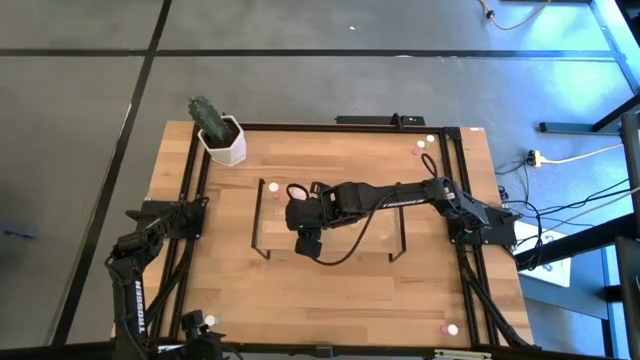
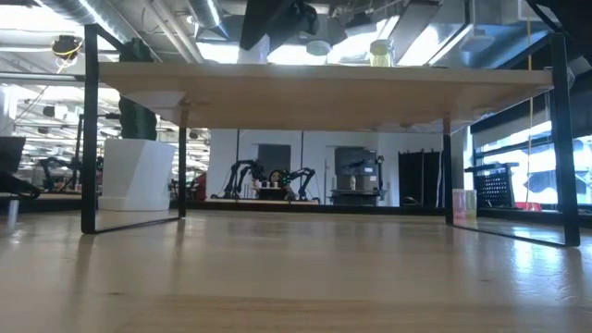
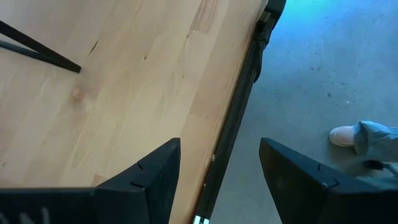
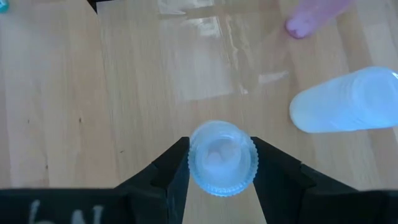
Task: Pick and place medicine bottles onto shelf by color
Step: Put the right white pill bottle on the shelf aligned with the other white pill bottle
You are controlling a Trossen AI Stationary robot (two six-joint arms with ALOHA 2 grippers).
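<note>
Your right gripper [image 4: 214,163] is over the shelf [image 1: 375,225], its fingers pinching a small bottle [image 4: 222,155] by the ribbed pale cap, one finger on each side. The bottle stands upright between them, seen from above.

Judge this bottle as very light, rigid plastic, with a round, smooth wall that can roll or twist out of a loose pinch. The ribbed cap gives the best bite, so holding there looks sound; it should tip easily when set down, so lower it flat onto the board.

Just ahead of the claw and off to one side, a second pale bottle [image 4: 348,102] stands upright on the shelf, and beyond it a pink bottle [image 4: 311,15] shows at the edge of view. Either could be knocked rolling if you swing that way.

Well away from the claw, a cactus pot [image 1: 222,138] stands near the table's far corner.

Your left gripper [image 3: 217,165] waits with fingers spread, holding nothing, over the table edge [image 3: 239,106]; a person's shoe [image 3: 345,134] shows on the floor beyond.
</note>
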